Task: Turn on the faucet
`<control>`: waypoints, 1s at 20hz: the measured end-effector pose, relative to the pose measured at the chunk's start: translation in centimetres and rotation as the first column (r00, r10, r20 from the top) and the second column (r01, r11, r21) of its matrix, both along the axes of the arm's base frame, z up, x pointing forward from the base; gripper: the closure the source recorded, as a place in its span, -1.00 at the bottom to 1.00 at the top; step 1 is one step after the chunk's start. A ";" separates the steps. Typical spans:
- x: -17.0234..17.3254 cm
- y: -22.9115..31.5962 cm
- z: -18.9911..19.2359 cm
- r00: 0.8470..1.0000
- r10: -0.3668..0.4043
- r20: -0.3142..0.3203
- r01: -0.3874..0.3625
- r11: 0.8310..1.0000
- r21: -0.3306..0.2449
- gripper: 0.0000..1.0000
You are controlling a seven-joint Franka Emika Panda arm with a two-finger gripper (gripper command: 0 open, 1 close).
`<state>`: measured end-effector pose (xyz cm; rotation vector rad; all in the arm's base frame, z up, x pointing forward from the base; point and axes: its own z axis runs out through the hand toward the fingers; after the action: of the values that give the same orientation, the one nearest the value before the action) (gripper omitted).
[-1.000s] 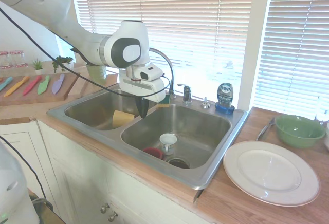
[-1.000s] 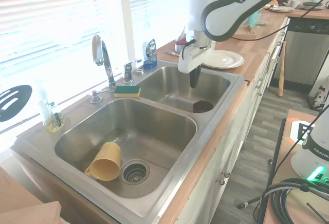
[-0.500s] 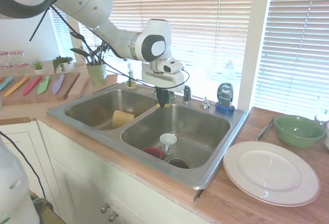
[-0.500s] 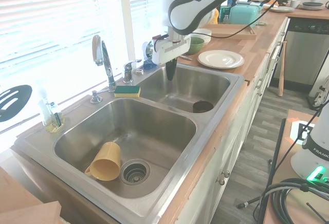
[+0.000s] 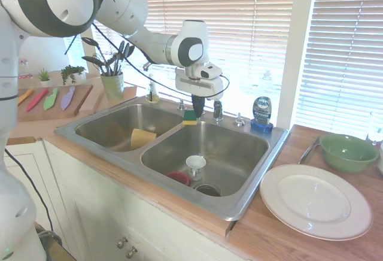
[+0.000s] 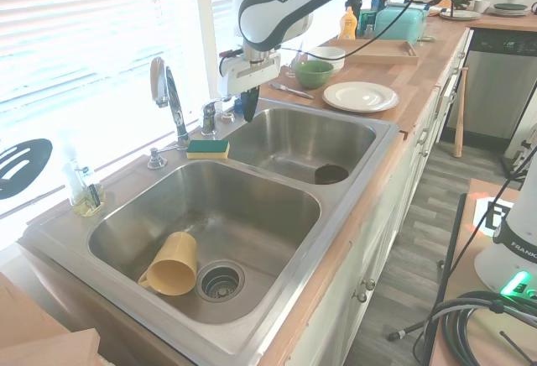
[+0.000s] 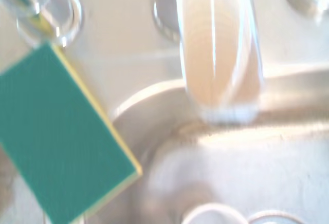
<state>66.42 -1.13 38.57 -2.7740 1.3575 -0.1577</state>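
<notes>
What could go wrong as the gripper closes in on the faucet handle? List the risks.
1. The gripper hangs beside the short lever handle, with the blue soap bottle close behind; a sideways slip could knock the bottle over.
2. The sponge lies on the sink ledge just below the faucet; a low approach might push it into a basin.
3. The handle is small and shiny, so the gripper may slide off it.

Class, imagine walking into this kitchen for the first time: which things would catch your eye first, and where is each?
The white arm's gripper hangs over the sink's back ledge, close to the faucet and its lever handle. A green-and-yellow sponge lies on the ledge between the two basins, and a yellow cup lies tipped beside one basin's drain.
</notes>
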 end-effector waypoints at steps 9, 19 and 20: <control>3.1 0.8 1.9 0.984 -0.047 0.171 0.050 0.999 -0.011 1.00; 3.5 1.4 3.2 0.937 -0.029 0.348 0.038 0.999 -0.019 1.00; 3.5 1.4 3.4 0.935 -0.028 0.355 0.038 0.999 -0.020 1.00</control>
<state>69.92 0.25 41.94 -2.5734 1.3122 -0.6473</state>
